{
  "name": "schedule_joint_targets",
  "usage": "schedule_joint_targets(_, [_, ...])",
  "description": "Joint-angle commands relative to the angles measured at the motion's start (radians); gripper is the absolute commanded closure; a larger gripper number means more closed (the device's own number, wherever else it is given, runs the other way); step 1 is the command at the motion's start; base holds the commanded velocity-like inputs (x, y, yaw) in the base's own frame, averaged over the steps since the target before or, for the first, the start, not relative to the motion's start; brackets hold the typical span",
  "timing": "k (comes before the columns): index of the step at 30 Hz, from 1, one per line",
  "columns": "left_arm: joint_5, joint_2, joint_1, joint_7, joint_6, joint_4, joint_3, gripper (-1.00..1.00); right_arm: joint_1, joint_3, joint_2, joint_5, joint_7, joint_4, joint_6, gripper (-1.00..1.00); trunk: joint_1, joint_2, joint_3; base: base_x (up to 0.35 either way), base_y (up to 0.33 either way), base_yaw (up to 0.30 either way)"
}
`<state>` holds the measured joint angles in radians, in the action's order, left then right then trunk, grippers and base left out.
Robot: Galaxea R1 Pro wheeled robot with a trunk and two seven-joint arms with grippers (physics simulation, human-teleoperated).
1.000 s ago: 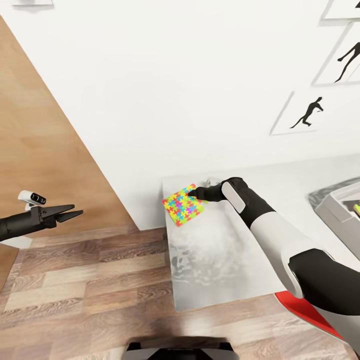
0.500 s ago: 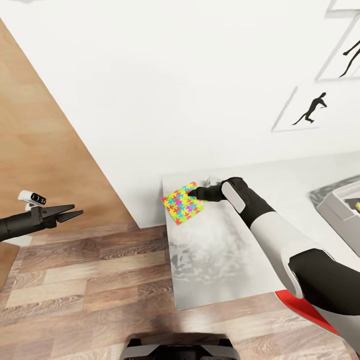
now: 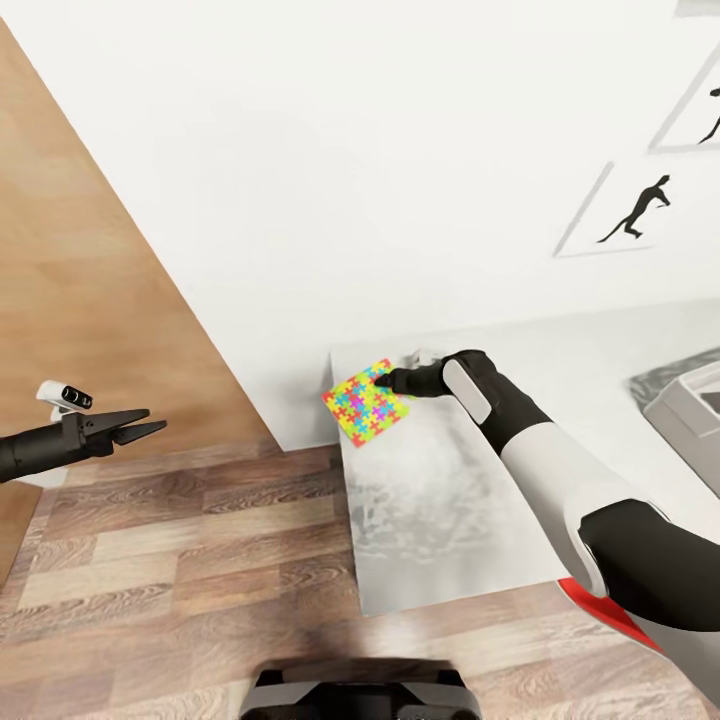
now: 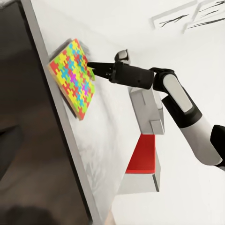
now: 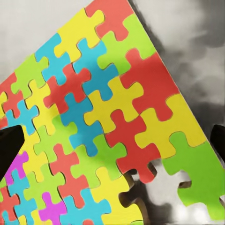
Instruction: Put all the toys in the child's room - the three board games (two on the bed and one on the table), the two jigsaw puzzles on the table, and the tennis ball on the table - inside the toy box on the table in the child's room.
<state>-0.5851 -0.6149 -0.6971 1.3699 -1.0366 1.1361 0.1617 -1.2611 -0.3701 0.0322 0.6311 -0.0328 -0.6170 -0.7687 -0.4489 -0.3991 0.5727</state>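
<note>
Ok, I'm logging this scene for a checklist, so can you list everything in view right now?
jigsaw puzzle: one, multicoloured, at the table's far left corner, tilted, one edge raised
table: one, pale grey top, against the wall
toy box: one, light grey, on the table at the right edge of the head view
chair: one, red seat, beside the table
wall pictures: black figures on white
left gripper: open, over the floor
right gripper: at the puzzle's edge

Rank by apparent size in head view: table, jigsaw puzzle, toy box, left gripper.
1. table
2. toy box, cut off by the frame edge, so its true extent is unsure
3. jigsaw puzzle
4. left gripper, though nearer the camera
</note>
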Motion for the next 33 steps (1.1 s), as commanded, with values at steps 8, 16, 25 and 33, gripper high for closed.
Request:
schedule_joint_targets(8, [-0.002,0.000,-0.001,0.001,-0.010,0.000,-0.001,-1.00,0.000,0.000,0.000,0.007,-0.003,0.046,-0.003,-1.00,-0.001,-0.001,0.012,0.000,0.102,0.000])
schedule_joint_targets(16, [-0.003,0.000,-0.001,0.001,-0.010,0.000,0.000,-1.00,0.000,0.000,0.000,0.007,-0.003,0.046,-0.003,-1.00,-0.001,-0.001,0.021,0.000,0.049,0.000])
schedule_joint_targets(25, [-0.003,-0.001,-0.001,0.001,-0.010,0.000,0.001,-1.00,0.000,0.000,0.000,0.007,-0.003,0.046,-0.003,-1.00,-0.001,-0.001,0.019,0.000,0.033,0.000])
schedule_joint_targets(33, [-0.004,-0.002,-0.001,0.001,-0.010,0.001,0.001,-1.00,-0.001,0.000,-0.001,0.007,-0.003,0.045,-0.003,-1.00,-0.001,-0.001,0.007,0.000,0.001,0.000])
